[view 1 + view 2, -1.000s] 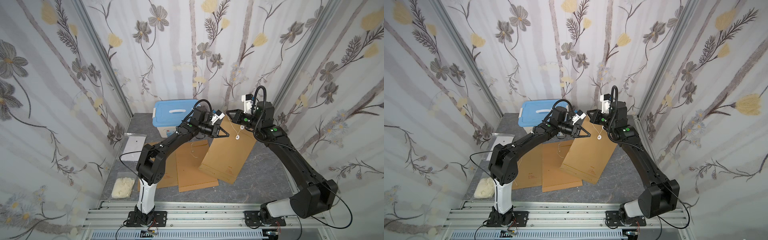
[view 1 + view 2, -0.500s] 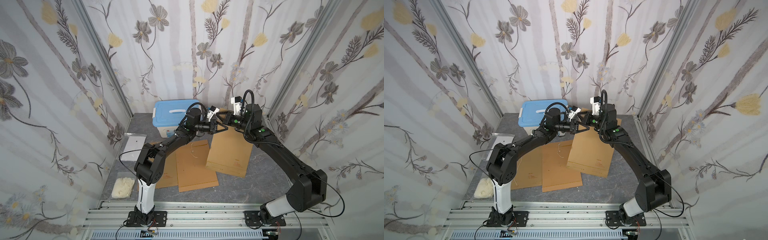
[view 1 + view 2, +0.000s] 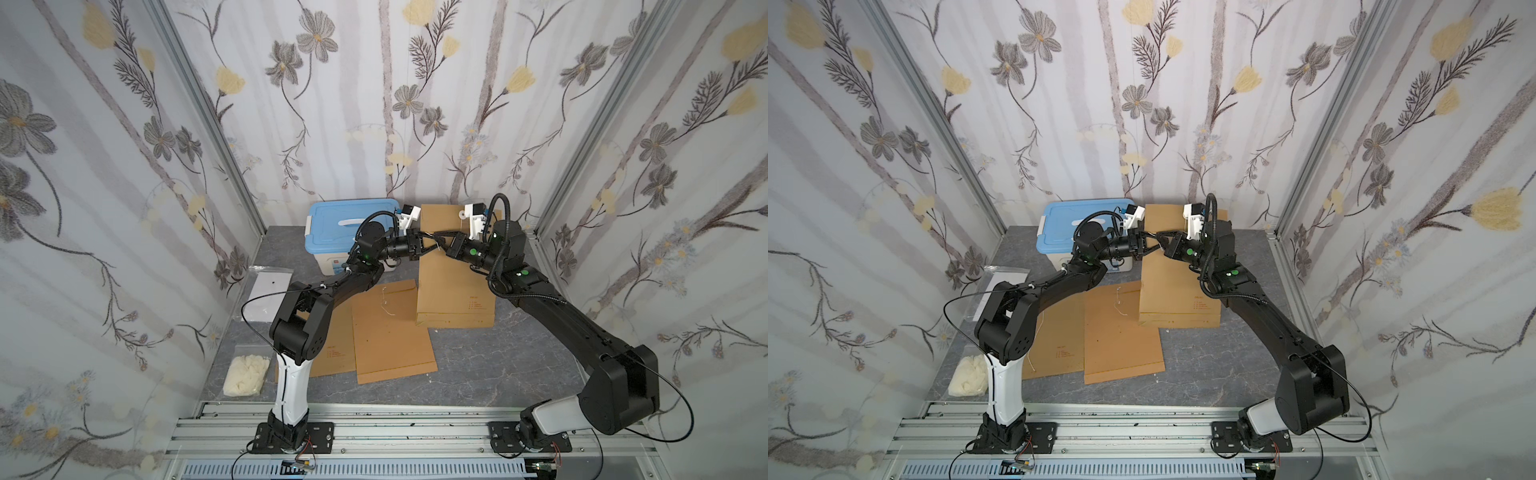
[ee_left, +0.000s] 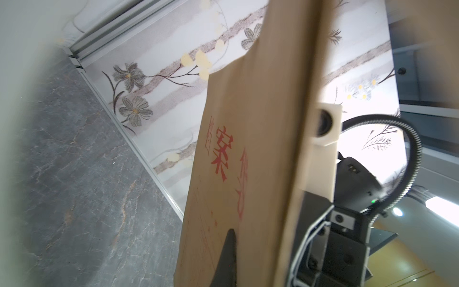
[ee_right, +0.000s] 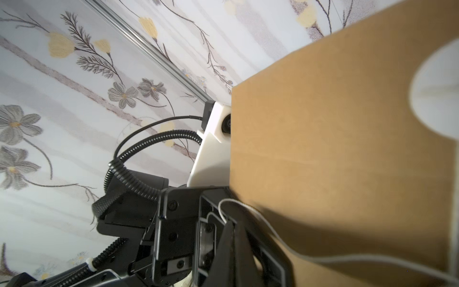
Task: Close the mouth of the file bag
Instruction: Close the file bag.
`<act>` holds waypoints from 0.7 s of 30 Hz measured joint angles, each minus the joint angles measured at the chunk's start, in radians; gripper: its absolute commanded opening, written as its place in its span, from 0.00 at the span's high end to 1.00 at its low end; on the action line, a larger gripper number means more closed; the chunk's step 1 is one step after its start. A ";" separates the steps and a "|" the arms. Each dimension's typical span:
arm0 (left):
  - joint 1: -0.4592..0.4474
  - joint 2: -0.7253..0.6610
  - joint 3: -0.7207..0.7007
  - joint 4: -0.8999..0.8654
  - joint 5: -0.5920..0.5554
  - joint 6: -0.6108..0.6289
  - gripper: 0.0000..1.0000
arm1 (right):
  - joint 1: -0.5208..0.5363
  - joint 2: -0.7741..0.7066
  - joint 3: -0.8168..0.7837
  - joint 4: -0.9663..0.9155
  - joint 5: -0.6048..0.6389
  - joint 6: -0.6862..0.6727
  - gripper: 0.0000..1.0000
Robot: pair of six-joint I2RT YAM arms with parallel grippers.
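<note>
On the grey counter [image 3: 519, 365] the file bag [image 3: 455, 291] stands upright at about one o'clock, with its bottom edge on the surface and its flap raised toward the back wall. Two more brown envelopes [image 3: 390, 332] lie flat around six o'clock, and a blue-lidded box [image 3: 332, 237] sits at eleven. My left end effector [image 3: 428, 245] is clamped on the bag's nine o'clock edge. My right end effector [image 3: 441, 243], almost tip to tip with it, is pressed together on the white string [image 5: 323, 259].
</note>
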 measured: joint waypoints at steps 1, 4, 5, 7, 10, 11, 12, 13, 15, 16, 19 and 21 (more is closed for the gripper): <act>0.005 0.000 -0.005 0.029 -0.008 -0.019 1.00 | -0.004 -0.017 -0.019 0.006 0.003 0.002 1.00; 0.015 -0.010 -0.017 0.075 -0.022 -0.035 1.00 | -0.009 -0.047 -0.058 0.029 0.004 0.004 1.00; 0.015 -0.013 -0.019 0.086 -0.024 -0.036 1.00 | -0.009 -0.054 -0.074 0.035 0.004 0.005 1.00; 0.015 -0.017 -0.023 0.094 -0.027 -0.038 1.00 | -0.011 -0.067 -0.098 0.048 0.000 0.008 1.00; 0.014 -0.019 -0.028 0.100 -0.032 -0.039 1.00 | -0.022 -0.082 -0.126 0.050 -0.007 0.008 1.00; 0.014 -0.020 -0.028 0.100 -0.034 -0.040 1.00 | -0.024 -0.085 -0.134 0.049 -0.007 0.008 1.00; 0.014 -0.020 -0.029 0.101 -0.037 -0.041 1.00 | -0.028 -0.089 -0.141 0.049 -0.007 0.008 1.00; 0.014 -0.021 -0.030 0.105 -0.039 -0.045 1.00 | -0.030 -0.095 -0.149 0.048 -0.008 0.008 1.00; 0.014 -0.021 -0.031 0.111 -0.039 -0.055 1.00 | -0.035 -0.106 -0.158 0.047 -0.008 0.008 1.00; 0.014 -0.021 -0.031 0.117 -0.039 -0.062 1.00 | -0.037 -0.111 -0.161 0.046 -0.008 0.007 1.00; 0.015 -0.021 -0.031 0.138 -0.043 -0.082 1.00 | -0.043 -0.128 -0.177 0.041 -0.008 0.003 1.00; 0.016 -0.021 -0.030 0.152 -0.048 -0.090 1.00 | -0.048 -0.139 -0.192 0.037 -0.008 0.003 1.00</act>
